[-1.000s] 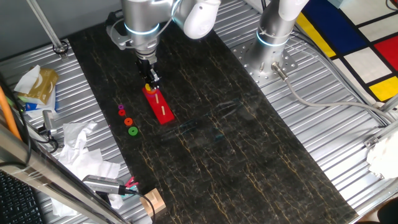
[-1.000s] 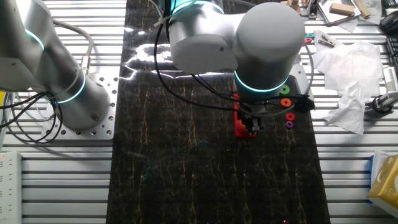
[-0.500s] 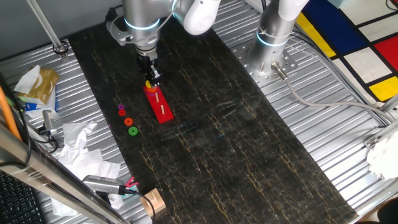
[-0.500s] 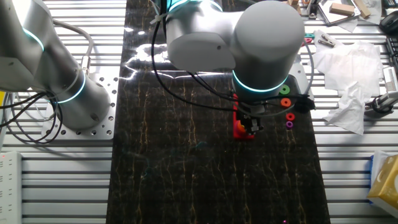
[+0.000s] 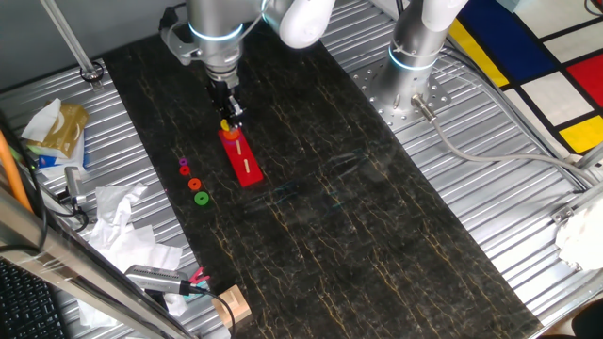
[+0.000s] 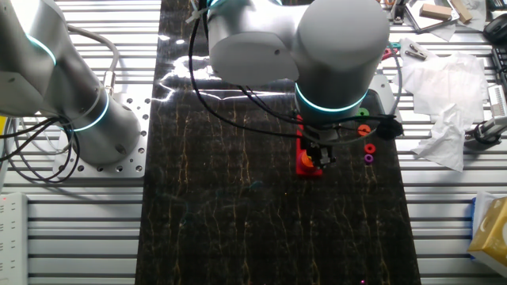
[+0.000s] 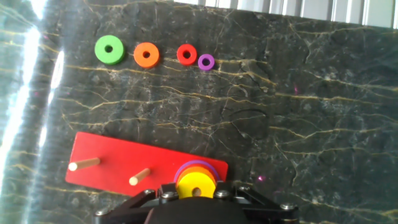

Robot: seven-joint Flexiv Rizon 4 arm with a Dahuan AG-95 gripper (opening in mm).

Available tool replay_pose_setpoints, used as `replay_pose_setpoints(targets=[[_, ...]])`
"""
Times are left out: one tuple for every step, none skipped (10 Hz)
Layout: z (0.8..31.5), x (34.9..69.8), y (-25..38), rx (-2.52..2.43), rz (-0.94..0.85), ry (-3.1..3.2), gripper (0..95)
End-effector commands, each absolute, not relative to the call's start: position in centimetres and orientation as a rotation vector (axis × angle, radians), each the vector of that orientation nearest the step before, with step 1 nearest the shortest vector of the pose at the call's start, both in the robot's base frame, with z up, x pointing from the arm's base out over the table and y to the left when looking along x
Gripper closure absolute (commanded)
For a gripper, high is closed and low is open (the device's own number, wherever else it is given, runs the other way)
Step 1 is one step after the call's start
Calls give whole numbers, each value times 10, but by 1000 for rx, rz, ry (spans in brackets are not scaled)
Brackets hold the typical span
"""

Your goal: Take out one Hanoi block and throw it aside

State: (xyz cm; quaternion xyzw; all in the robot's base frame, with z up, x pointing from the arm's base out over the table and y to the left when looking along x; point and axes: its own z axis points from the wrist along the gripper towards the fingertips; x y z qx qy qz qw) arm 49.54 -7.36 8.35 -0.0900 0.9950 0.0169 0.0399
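Note:
The yellow Hanoi block (image 7: pixel 196 185) sits between my gripper's (image 7: pixel 196 189) two fingers in the hand view, above an orange, a red and a purple ring stacked at the end peg of the red base (image 7: pixel 118 163). The jaws are shut on the yellow block. In one fixed view the gripper (image 5: pixel 229 120) hangs over the far end of the red base (image 5: pixel 243 160), with the yellow block (image 5: pixel 224 124) at its tips. The other fixed view shows the gripper (image 6: pixel 315 158) over the base (image 6: pixel 304 165). Two bare pegs (image 7: pixel 84 163) stand on the base.
Loose green (image 7: pixel 109 49), orange (image 7: pixel 146 55), red (image 7: pixel 186 54) and purple (image 7: pixel 206 61) rings lie in a row on the dark mat beside the base. Crumpled tissue (image 5: pixel 118 212) and a wooden block (image 5: pixel 233 303) lie off the mat. A second arm's base (image 5: pixel 415 56) stands opposite.
The gripper has risen a little over the end of the red base, carrying the yellow block up with it. The loose rings have not moved.

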Motion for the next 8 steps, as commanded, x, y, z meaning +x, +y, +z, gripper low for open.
replay_pose_setpoints(targets=[[89, 497, -71, -272, 50, 3053, 950], [92, 498, -70, -273, 50, 3053, 950], [95, 499, -69, -273, 51, 3054, 950], [99, 501, -68, -271, 51, 3057, 950], [101, 503, -66, -271, 52, 3058, 950], [103, 506, -66, -271, 54, 3061, 950], [108, 512, -63, -276, 54, 3064, 950], [110, 517, -61, -277, 55, 3066, 950]])
